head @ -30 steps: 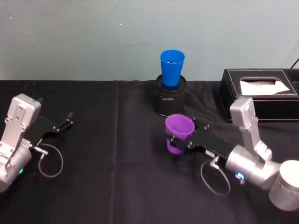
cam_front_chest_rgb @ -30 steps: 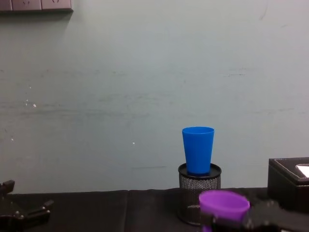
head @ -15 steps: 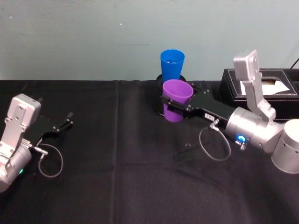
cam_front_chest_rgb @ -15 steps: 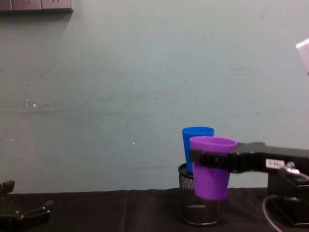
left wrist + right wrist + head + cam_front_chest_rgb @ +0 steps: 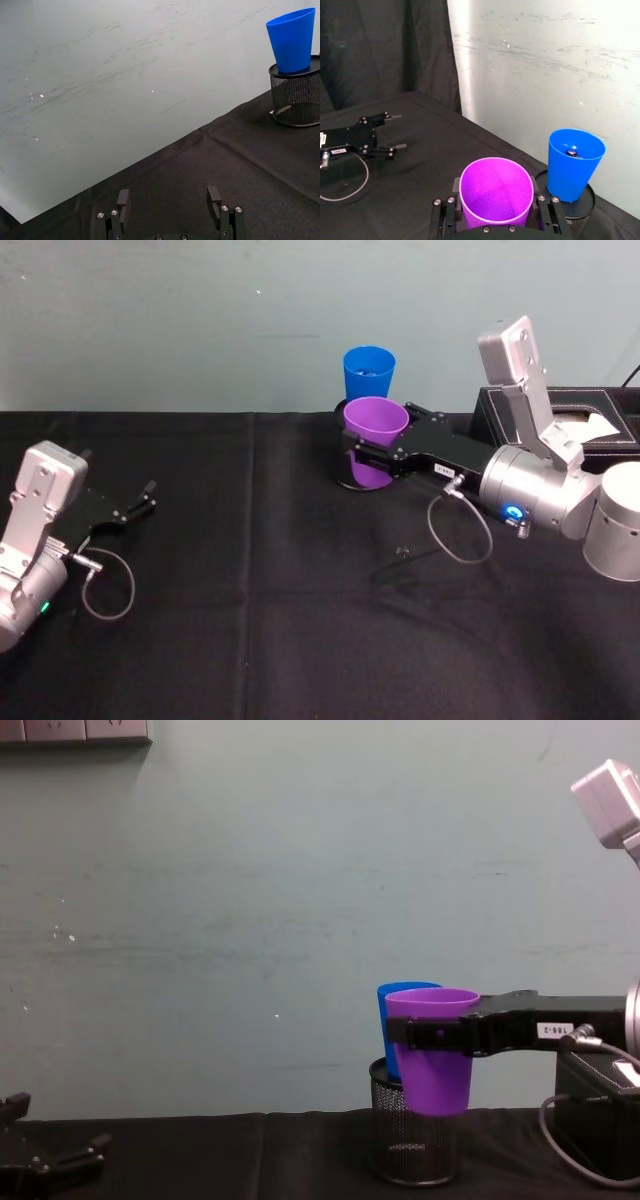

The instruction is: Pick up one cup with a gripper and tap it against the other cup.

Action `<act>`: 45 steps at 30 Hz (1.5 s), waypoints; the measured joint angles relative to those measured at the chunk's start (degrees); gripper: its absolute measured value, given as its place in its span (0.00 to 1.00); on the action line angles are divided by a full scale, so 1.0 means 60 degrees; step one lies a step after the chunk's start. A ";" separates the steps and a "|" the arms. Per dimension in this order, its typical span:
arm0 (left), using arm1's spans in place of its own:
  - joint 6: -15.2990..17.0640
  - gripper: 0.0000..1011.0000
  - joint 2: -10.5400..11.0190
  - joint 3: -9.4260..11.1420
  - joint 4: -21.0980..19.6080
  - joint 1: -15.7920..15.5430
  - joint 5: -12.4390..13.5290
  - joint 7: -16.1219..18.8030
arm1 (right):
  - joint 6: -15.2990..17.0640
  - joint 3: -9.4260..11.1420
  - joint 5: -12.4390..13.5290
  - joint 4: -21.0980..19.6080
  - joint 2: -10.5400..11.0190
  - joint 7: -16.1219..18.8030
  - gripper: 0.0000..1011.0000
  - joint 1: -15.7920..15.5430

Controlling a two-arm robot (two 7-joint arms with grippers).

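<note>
While in right pincer [image 5: 365,460], one purple cup [image 5: 376,423]

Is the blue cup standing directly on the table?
No, the blue cup stands on top of the black mesh holder.

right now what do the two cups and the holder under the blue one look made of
Purple cup, held in the right gripper: likely plastic, smooth, even colour, light showing through its wall. Blue cup: likely plastic too, smooth, plain, soft sheen. Holder: black wire mesh, probably metal, with a solid rim. Left gripper is parked, open.
</note>
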 joint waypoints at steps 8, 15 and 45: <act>0.0000 0.99 0.0000 0.0000 0.0000 0.0000 0.0000 0.0000 | 0.0048 0.0002 -0.0014 -0.0058 0.0052 -0.0028 0.73 -0.0004; 0.0000 0.99 0.0000 -0.0001 0.0000 0.0000 0.0000 0.0000 | 0.0048 0.0004 -0.0016 -0.0058 0.0048 -0.0038 0.73 0.0000; 0.0000 0.99 0.0000 -0.0001 0.0000 0.0000 0.0000 0.0000 | 0.0065 0.0004 -0.0016 -0.0049 0.0036 -0.0033 0.73 0.0014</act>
